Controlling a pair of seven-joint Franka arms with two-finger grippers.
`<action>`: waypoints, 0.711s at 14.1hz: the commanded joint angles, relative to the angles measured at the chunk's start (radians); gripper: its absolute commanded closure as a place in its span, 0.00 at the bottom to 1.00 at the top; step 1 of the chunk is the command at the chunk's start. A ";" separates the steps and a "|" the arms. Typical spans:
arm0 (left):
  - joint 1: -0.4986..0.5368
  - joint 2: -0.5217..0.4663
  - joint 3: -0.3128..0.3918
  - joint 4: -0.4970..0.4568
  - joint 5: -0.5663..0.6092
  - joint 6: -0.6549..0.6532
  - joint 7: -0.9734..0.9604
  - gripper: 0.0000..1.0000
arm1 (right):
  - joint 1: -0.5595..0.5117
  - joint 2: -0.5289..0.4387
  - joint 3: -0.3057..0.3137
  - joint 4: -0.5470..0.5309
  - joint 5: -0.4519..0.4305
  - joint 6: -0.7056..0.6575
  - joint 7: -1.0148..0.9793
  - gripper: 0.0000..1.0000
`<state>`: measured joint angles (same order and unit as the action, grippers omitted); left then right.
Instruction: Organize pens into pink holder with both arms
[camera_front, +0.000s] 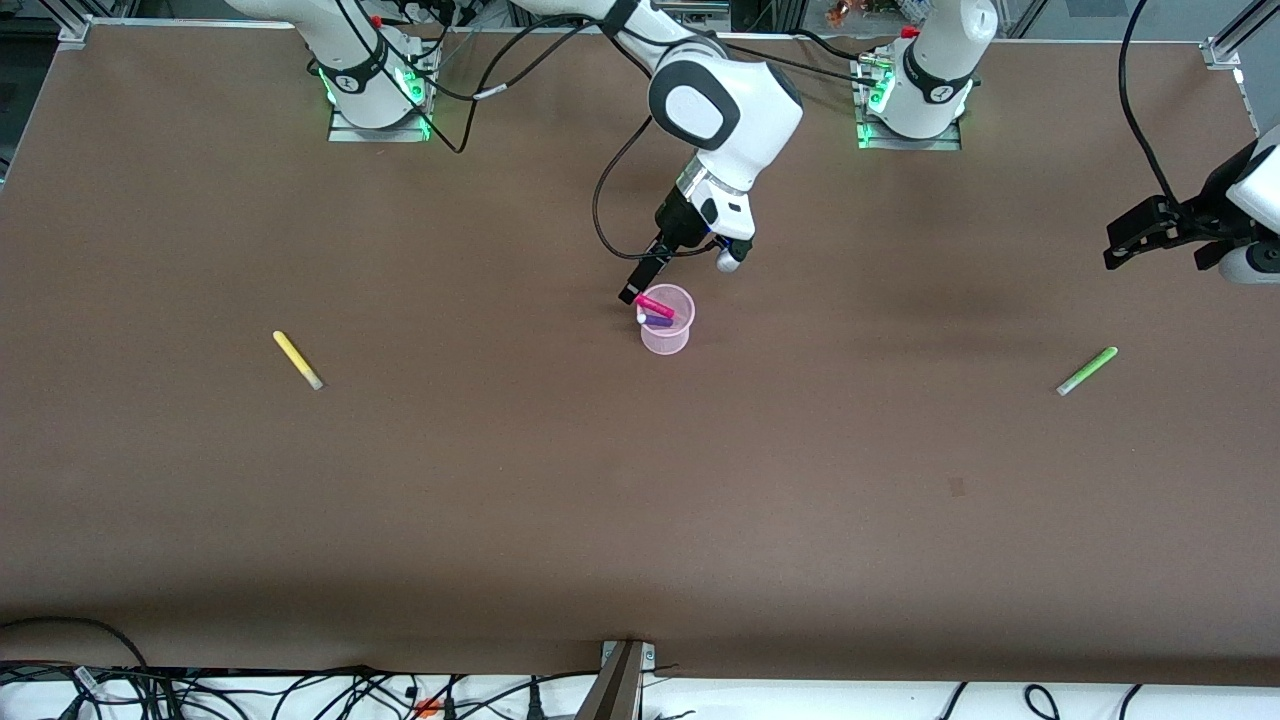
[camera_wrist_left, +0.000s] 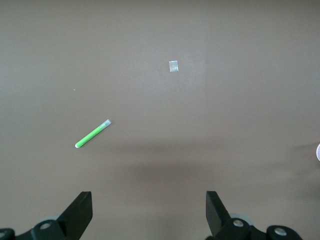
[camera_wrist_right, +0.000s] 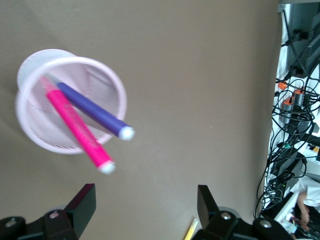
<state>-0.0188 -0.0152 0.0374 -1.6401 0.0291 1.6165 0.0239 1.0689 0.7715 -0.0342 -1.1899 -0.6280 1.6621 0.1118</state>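
The pink holder (camera_front: 667, 335) stands mid-table, with a magenta pen (camera_front: 655, 305) and a purple pen (camera_front: 657, 321) leaning inside it. My right gripper (camera_front: 642, 280) hovers just over the holder's rim, open and empty. In the right wrist view the holder (camera_wrist_right: 30, 115), the magenta pen (camera_wrist_right: 75, 127) and the purple pen (camera_wrist_right: 92, 111) lie clear of the right gripper (camera_wrist_right: 145, 205). A yellow pen (camera_front: 297, 360) lies toward the right arm's end, a green pen (camera_front: 1087, 370) toward the left arm's end. My left gripper (camera_front: 1115, 245) hangs open over the table near the green pen (camera_wrist_left: 92, 134).
A small pale square of tape (camera_wrist_left: 173, 66) is stuck to the brown table. Loose cables (camera_front: 300, 690) run along the table's edge nearest the front camera. A yellow pen tip (camera_wrist_right: 191, 230) shows beside one right finger.
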 joint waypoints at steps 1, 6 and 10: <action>0.022 -0.037 -0.042 -0.029 0.011 -0.003 -0.012 0.00 | -0.088 -0.168 0.010 -0.025 0.117 -0.031 -0.133 0.01; 0.036 -0.028 -0.039 -0.006 0.008 -0.010 -0.012 0.00 | -0.170 -0.401 -0.143 -0.049 0.313 -0.252 -0.135 0.01; 0.030 -0.028 -0.044 -0.001 0.008 -0.024 -0.002 0.00 | -0.170 -0.540 -0.451 -0.142 0.537 -0.234 -0.207 0.00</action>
<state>0.0046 -0.0325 0.0055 -1.6461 0.0299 1.6095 0.0161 0.8931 0.2981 -0.3789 -1.2494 -0.1677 1.4041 -0.0553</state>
